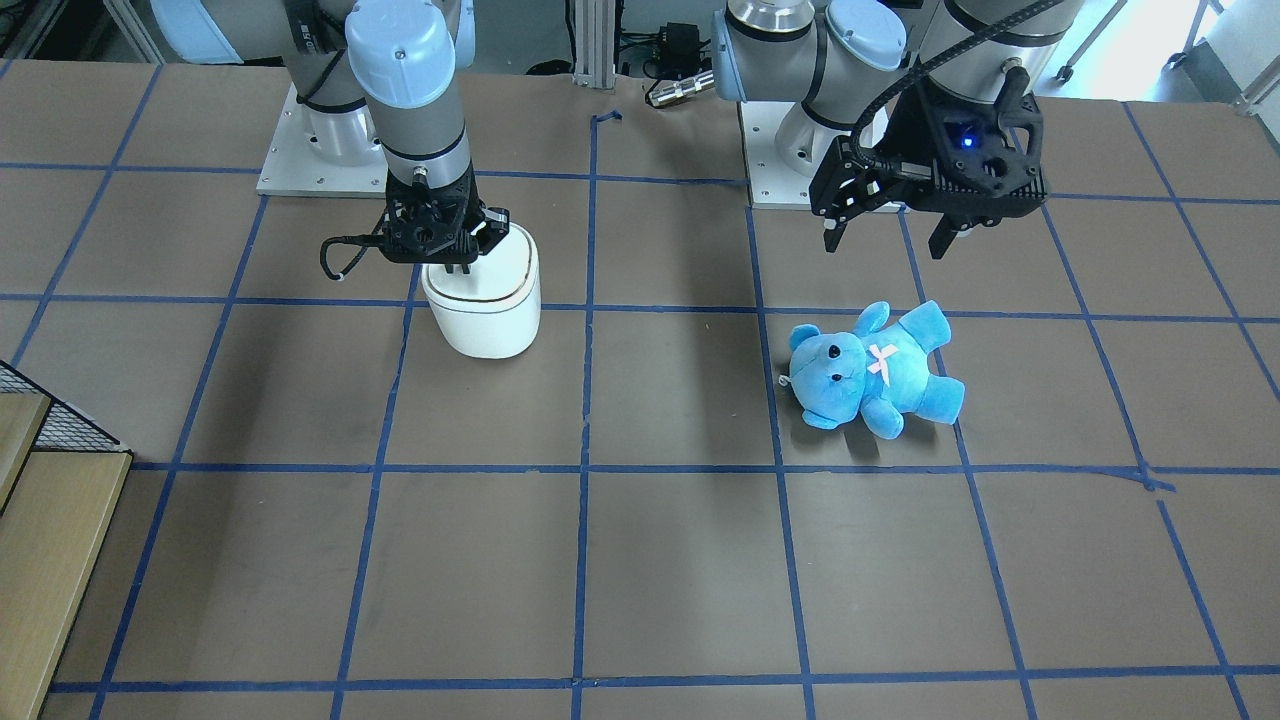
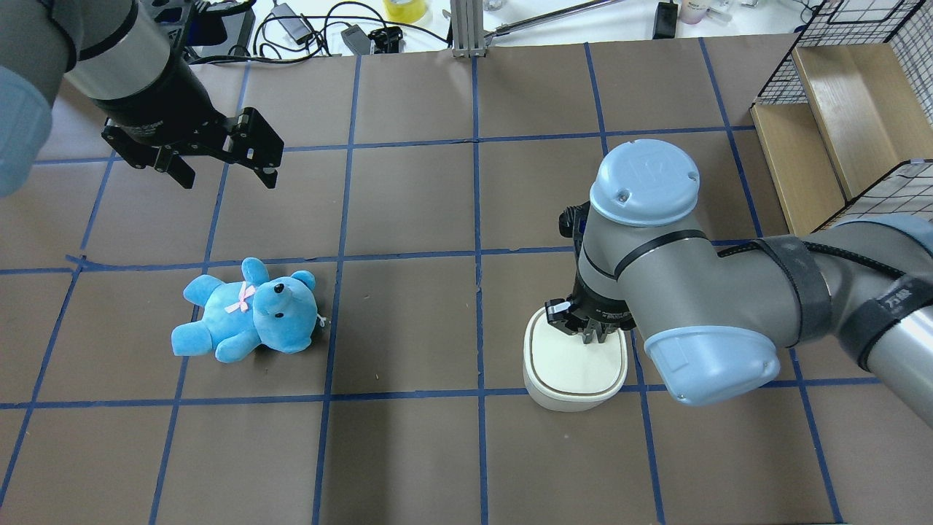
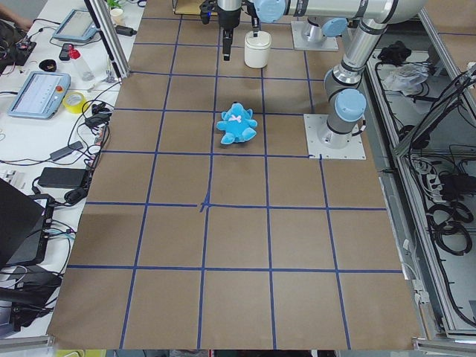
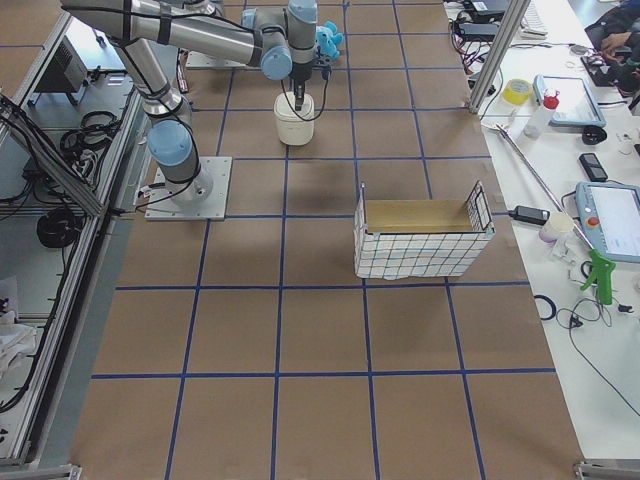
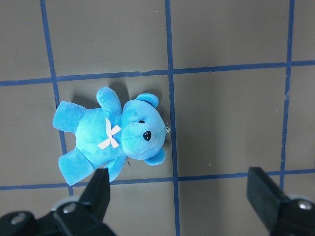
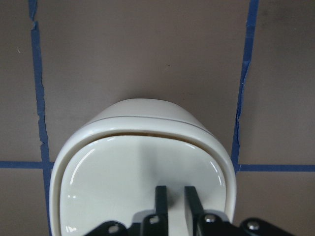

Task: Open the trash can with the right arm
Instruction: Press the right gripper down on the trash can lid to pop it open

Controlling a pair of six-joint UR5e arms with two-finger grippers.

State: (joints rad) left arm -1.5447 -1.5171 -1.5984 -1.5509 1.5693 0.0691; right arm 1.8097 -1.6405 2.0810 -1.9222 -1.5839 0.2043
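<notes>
Right hand point(image 6: 174, 191), fingers pressed close together, tips touching the trash can point(image 6: 142, 157) lid; left hand point(image 2: 227, 177) spread

Brown tabletop point(image 2: 408, 328) gridded with blue tape point(image 2: 477, 219).
White trash can point(image 2: 576, 368) stands nearer the robot's edge, blue teddy point(image 2: 248, 321) lies well apart from it, wire crate point(image 4: 420, 240) by the operators' edge.

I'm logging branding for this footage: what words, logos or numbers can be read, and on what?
"UR": faint raised logo on the blue joint cap of the right arm.
White print on that arm's black strap: too blurred to read.
No text on the trash can or the teddy.
</notes>
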